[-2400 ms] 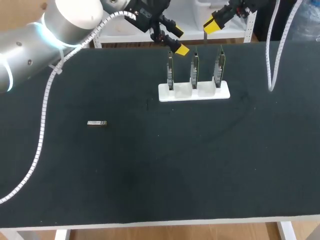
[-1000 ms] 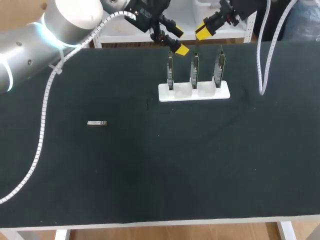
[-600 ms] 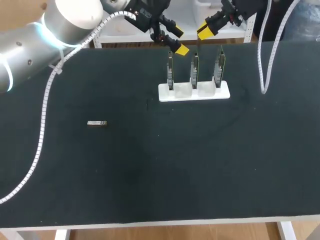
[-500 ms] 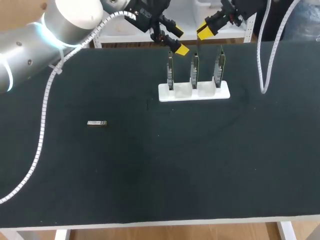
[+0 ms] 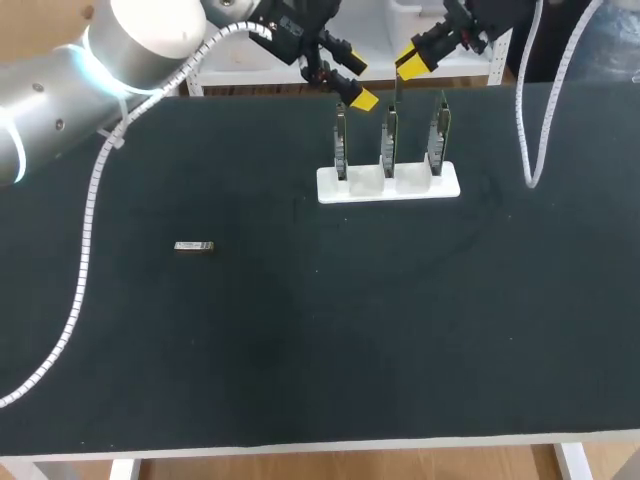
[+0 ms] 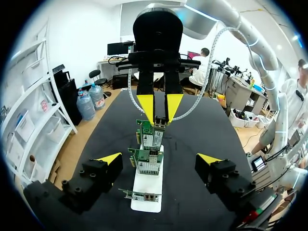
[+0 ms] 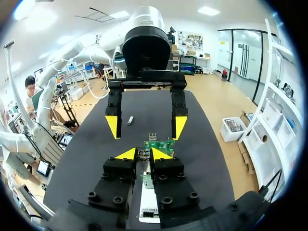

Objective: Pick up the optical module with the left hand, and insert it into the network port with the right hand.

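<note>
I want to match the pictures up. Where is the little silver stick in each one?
Head view: the little silver stick lies alone on the black table, left of the white stand.
Left wrist view: not in it.
Right wrist view: on the table, far beyond the white stand.
Shared landmark: the white stand holding three boards.

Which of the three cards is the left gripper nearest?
The end card on the module's side of the holder; the open left gripper hangs by its top.
</note>
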You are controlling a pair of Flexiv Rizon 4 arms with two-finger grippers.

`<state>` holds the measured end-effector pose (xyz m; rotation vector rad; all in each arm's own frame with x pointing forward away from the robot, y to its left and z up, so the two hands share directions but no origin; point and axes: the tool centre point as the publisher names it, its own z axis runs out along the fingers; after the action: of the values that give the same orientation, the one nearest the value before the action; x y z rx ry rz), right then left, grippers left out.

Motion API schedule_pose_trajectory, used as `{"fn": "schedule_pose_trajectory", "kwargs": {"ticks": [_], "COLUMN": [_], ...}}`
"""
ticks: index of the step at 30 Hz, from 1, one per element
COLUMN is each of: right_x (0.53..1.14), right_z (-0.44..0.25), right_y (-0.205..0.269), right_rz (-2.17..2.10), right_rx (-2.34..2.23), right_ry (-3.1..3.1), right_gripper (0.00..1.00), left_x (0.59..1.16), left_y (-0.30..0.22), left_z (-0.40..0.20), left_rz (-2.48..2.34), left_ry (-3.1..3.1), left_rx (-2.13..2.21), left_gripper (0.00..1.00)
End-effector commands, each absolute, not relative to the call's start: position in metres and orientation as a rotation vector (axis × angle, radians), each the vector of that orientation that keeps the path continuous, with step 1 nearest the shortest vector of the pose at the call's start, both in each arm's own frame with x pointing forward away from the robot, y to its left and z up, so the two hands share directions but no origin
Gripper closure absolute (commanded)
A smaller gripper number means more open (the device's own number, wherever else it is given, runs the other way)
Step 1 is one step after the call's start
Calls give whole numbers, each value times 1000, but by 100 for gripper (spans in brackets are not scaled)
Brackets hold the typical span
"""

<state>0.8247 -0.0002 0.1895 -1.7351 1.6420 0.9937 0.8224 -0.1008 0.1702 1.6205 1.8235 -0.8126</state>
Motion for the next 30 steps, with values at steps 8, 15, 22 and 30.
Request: {"fn": "schedule_pose_trajectory", "kwargs": {"ticks": [8, 15, 22, 30], "right_x": [831, 834, 836, 837], "right_z": [186, 185, 184, 184], "right_y": [2, 3, 3, 3], "right_rz": [1306, 1315, 1337, 1392], "right_rx": [-1923, -1932, -1952, -1999], "right_ry": [1554, 1551, 1535, 1483], "right_gripper": [100, 100, 100, 100], "left_x": [825, 825, 825, 825], "left_y": [-102, -102, -102, -102], "left_z": [171, 171, 171, 171], "left_rz": [-812, -812, -812, -812], "left_ry": [1828, 1828, 1828, 1828], "left_rx": [1624, 1624, 1624, 1624], "left_gripper": [0, 0, 0, 0]}}
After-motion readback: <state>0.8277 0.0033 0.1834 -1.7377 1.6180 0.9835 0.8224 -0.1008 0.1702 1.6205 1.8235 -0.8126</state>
